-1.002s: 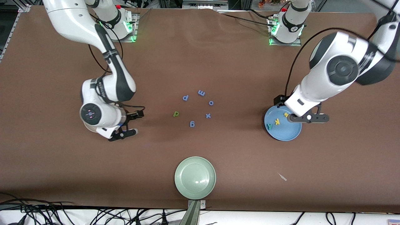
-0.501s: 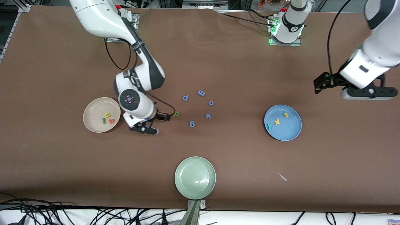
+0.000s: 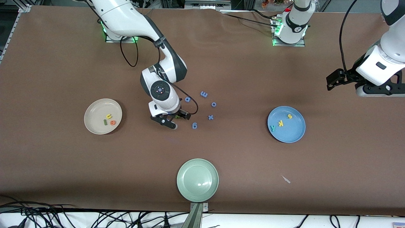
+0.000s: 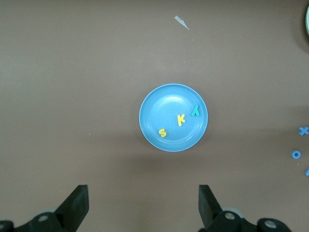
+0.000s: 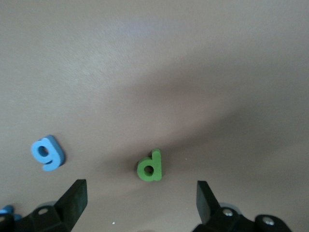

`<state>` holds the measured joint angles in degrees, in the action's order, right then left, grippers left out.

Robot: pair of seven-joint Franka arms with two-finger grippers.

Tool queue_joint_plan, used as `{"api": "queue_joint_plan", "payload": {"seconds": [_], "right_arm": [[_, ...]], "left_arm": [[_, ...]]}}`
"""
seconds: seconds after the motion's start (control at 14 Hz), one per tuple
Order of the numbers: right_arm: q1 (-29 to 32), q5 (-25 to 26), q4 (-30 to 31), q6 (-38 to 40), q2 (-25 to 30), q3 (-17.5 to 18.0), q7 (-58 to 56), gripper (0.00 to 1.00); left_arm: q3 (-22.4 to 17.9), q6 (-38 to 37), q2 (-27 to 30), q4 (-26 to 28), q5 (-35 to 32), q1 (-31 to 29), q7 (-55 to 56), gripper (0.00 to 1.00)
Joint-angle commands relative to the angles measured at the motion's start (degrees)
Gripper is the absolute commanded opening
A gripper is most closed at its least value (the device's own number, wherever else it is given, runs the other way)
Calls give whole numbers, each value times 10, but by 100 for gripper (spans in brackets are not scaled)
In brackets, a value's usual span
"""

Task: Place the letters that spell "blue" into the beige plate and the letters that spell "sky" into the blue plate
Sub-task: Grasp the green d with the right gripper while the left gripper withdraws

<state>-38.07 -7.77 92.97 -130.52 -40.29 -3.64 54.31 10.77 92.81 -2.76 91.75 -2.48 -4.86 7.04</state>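
The only readable characters are the foam letters themselves: in the blue plate (image 4: pixel 174 117) lie a yellow "s" (image 4: pixel 162 132), a yellow-orange "k" (image 4: pixel 180 119) and a teal "y" (image 4: pixel 195 110). In the beige plate (image 3: pixel 91 122) lie a yellow "u" (image 3: pixel 109 116), an orange "e" (image 3: pixel 113 122) and a dark-green bar "l" (image 3: pixel 104 122), while the green letter (image 5: pixel 150 166) on the bare table reads as "d" in the right wrist view. The loose periwinkle-blue letters on the table read "g" (image 5: pixel 48 152), "x" (image 3: pixel 210 117), "o" (image 3: pixel 214 104) and "m" (image 3: pixel 204 94), plus one partly hidden (image 3: pixel 187 99) whose character cannot be determined; no printed labels, brands or numbers are legible.
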Motion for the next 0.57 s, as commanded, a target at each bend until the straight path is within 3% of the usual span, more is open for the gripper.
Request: {"api": "queue_joint_plan", "payload": {"seconds": [0.0, 0.14, 0.5], "right_arm": [[-4, -10, 3, -16, -8, -3, 10, 99], [-4, -10, 9, -25, -13, -3, 11, 97], [-8, -13, 31, -68, -17, -2, 10, 78]], "left_arm": [[-8, -10, 8, 5, 11, 6, -22, 100], [-8, -10, 7, 5, 12, 6, -22, 100], [-4, -9, 6, 3, 10, 7, -21, 100]]}}
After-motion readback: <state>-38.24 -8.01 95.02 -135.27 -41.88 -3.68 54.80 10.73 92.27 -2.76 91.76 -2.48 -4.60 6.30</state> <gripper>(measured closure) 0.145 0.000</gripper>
